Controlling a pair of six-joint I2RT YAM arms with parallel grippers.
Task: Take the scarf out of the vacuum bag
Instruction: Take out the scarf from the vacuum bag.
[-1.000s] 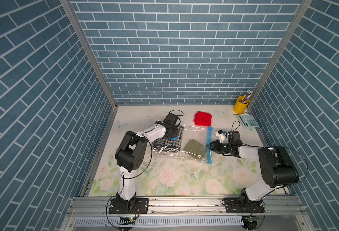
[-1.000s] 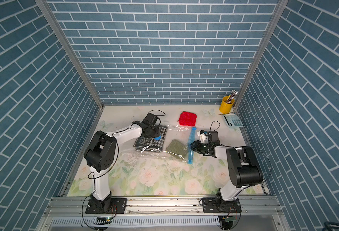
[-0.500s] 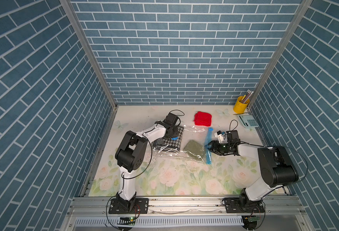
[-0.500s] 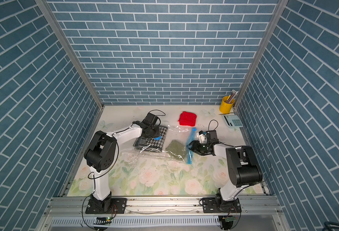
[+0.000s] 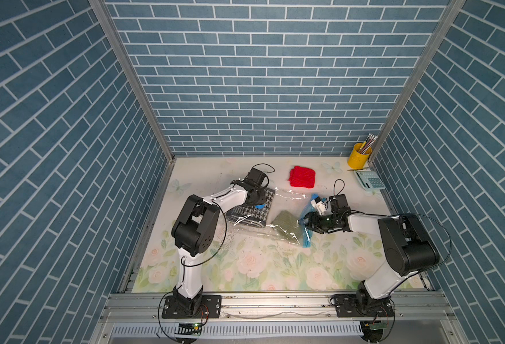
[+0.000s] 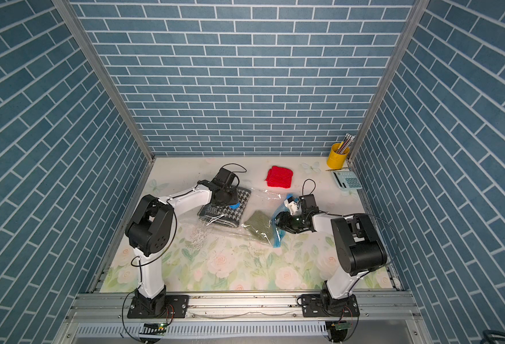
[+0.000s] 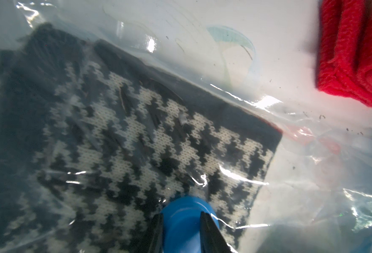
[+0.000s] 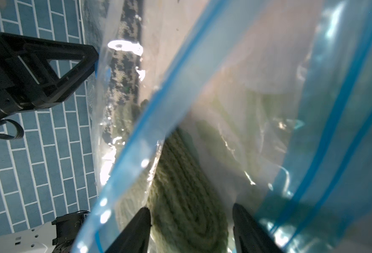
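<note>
Vacuum bag [image 5: 287, 198] lay flat on worktop [image 5: 245, 268] in both top views, houndstooth scarf [image 5: 254, 213] and green scarf [image 5: 285, 225] inside, red scarf [image 5: 302, 176] outside.
Left wrist view: left claw [image 7: 181, 214] was clamped on blue valve cap [image 7: 185, 208].
Right wrist view: right claw [image 8: 191, 208] stood apart, straddling green scarf at bag's zip strip [image 8: 158, 98]; contact unclear.

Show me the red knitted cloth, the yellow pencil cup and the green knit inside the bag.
red knitted cloth [image 5: 302, 177]: in a top view, middle of its folded top.
yellow pencil cup [image 5: 358, 160]: in a top view, its outer wall.
green knit [image 5: 285, 226]: in a top view, its flat middle under plastic.
</note>
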